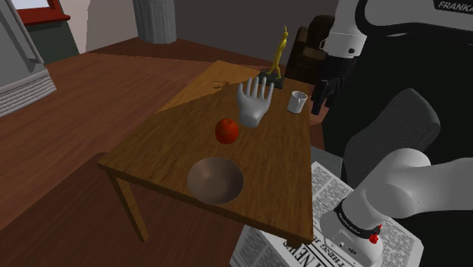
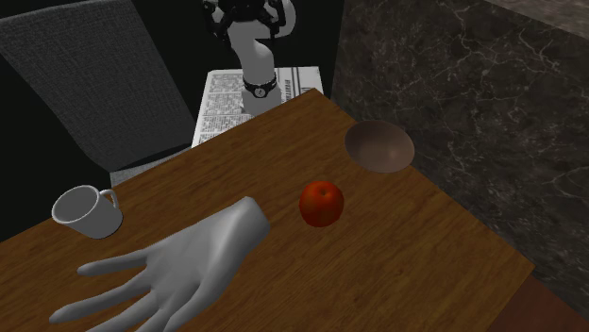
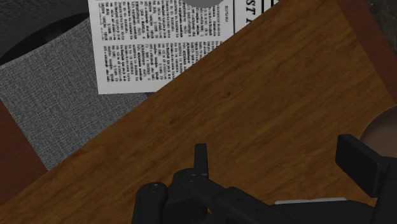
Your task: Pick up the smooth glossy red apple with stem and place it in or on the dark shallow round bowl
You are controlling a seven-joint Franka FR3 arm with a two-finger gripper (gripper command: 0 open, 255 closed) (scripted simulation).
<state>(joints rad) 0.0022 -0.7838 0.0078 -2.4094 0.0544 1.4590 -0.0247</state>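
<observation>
White mug [image 1: 297, 102], grey hand sculpture [image 1: 254, 104], yellow figurine [image 1: 279, 51] on wooden table [image 1: 167, 148]; newspaper [image 1: 332, 186] alongside

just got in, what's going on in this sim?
A white Franka arm is meant to put the red apple in the dark bowl. Nothing is held: the claw is open over bare wood of the table, near the edge by the newspaper. The apple sits on the table between the bowl and a white hand sculpture, apart from both. The bowl is empty.

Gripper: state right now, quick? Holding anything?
Gripper: open, jaws apart, holding nothing.
</observation>
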